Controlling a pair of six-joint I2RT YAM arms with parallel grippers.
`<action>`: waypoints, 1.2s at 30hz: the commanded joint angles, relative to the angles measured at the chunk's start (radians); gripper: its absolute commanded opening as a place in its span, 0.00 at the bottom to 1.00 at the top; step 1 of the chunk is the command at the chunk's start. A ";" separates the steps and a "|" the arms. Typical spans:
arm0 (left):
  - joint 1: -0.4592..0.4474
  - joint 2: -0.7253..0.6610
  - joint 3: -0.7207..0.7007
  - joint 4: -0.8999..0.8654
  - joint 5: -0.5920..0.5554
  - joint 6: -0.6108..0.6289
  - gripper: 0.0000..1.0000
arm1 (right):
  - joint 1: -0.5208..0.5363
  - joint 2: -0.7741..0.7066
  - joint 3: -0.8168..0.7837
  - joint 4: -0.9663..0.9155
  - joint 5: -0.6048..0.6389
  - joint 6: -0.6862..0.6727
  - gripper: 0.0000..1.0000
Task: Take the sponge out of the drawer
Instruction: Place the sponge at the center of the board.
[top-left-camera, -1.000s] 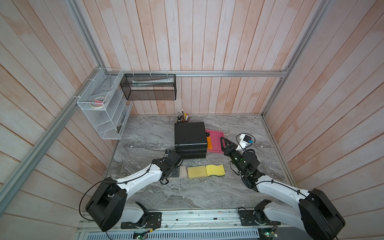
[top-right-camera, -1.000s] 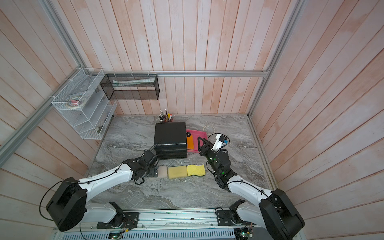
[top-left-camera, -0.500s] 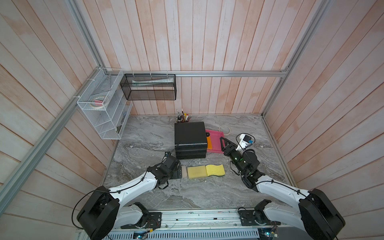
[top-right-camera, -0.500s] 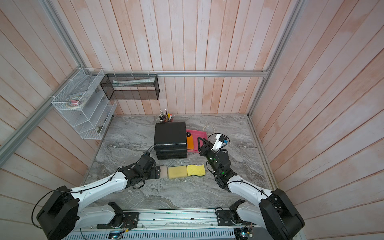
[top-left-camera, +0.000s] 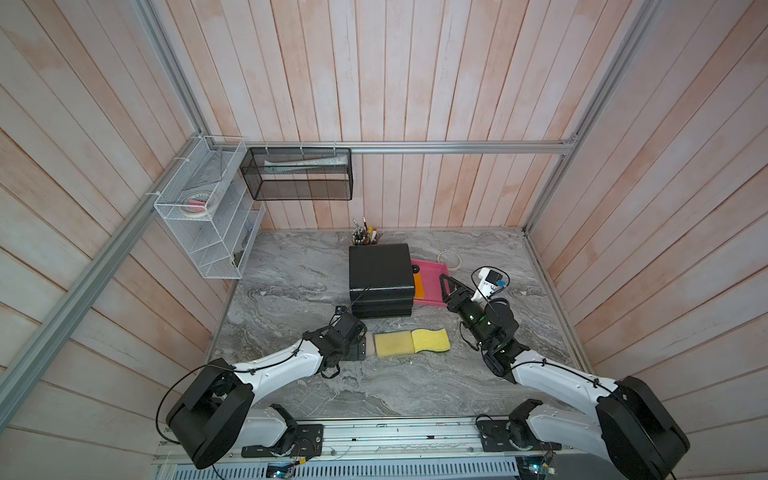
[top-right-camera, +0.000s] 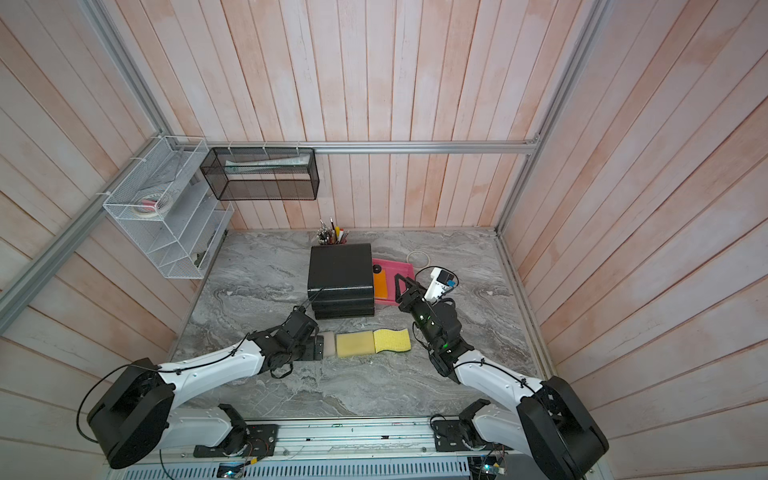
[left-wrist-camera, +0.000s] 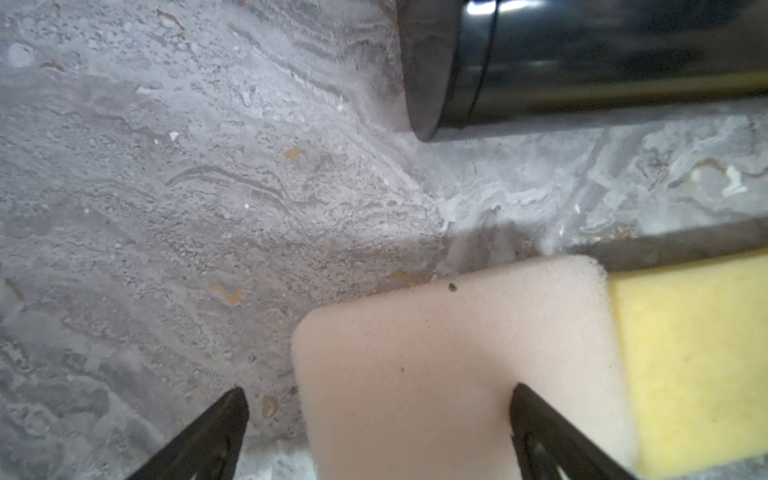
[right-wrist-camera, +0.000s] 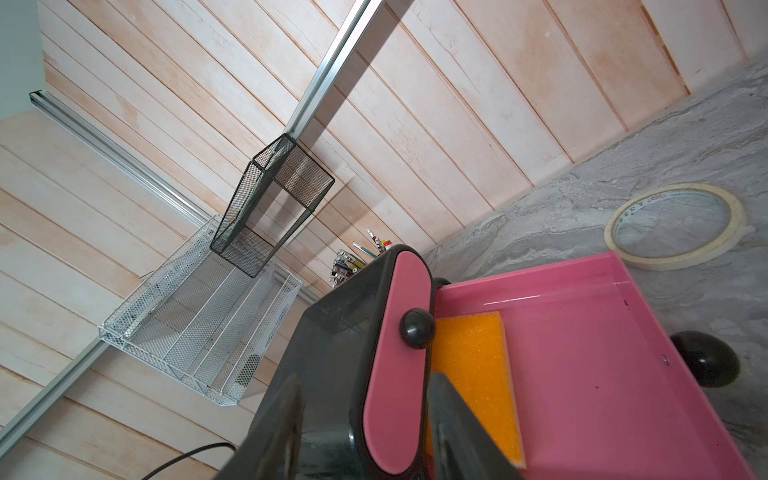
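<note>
The orange sponge (right-wrist-camera: 478, 374) is seen lying inside the pink drawer (right-wrist-camera: 582, 374), which is pulled out from the side of the black drawer unit (top-left-camera: 380, 270). The sponge is tucked at the inner end of the drawer, next to the unit. The right gripper (top-left-camera: 445, 286) is held near the open drawer, its jaws partly apart with nothing clamped between them. No finger touches the sponge.

The left gripper (left-wrist-camera: 380, 399) is spread wide, low over the marble table (top-left-camera: 291, 291) in front of the unit. One finger is placed over a beige sponge (left-wrist-camera: 415, 353), the other beside it over bare table. A yellow sponge (top-left-camera: 392, 345) is set against the beige one, and a textured yellow sponge (top-left-camera: 431, 340) is set against that. A tape roll (right-wrist-camera: 673, 262) is seen on the table just beyond the drawer.
</note>
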 joint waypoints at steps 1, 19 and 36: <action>-0.008 0.011 0.019 -0.055 0.002 0.028 1.00 | -0.002 0.003 0.008 0.019 0.005 0.010 0.51; -0.039 0.043 0.072 -0.135 -0.023 0.069 0.98 | -0.001 0.002 0.002 0.023 0.012 0.015 0.50; -0.053 -0.065 0.063 -0.102 -0.077 0.051 1.00 | -0.001 0.011 0.004 0.013 0.024 0.008 0.50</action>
